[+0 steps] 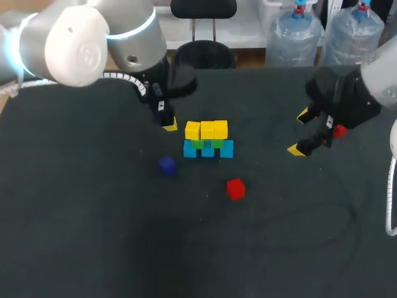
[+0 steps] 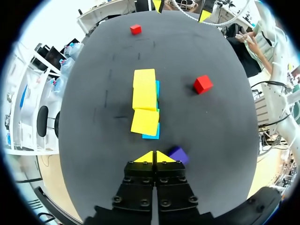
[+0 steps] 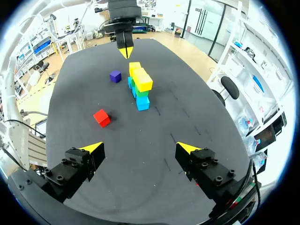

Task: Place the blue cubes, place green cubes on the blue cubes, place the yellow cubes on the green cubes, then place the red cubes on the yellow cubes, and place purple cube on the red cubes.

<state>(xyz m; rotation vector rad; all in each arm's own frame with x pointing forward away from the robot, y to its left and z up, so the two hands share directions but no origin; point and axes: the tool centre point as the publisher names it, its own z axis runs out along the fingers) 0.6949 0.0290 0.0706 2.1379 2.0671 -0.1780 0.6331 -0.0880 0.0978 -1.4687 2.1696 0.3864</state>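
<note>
Centre frame, the yellow-topped stack stands just beside the closed, empty left hand; the right hand gapes empty at right and a red cube lies loose at lower centre, so a careless sweep or an off-centre placement could topple the stack.

Left arm was white and silver-grey with fat rounded joints, a lit pale-blue ring and a white ribbed cable. Right arm was white too, with a white cable alongside. Left end effector and right end effector had black blocky bodies, visible screws and yellow wedge tips.
</note>
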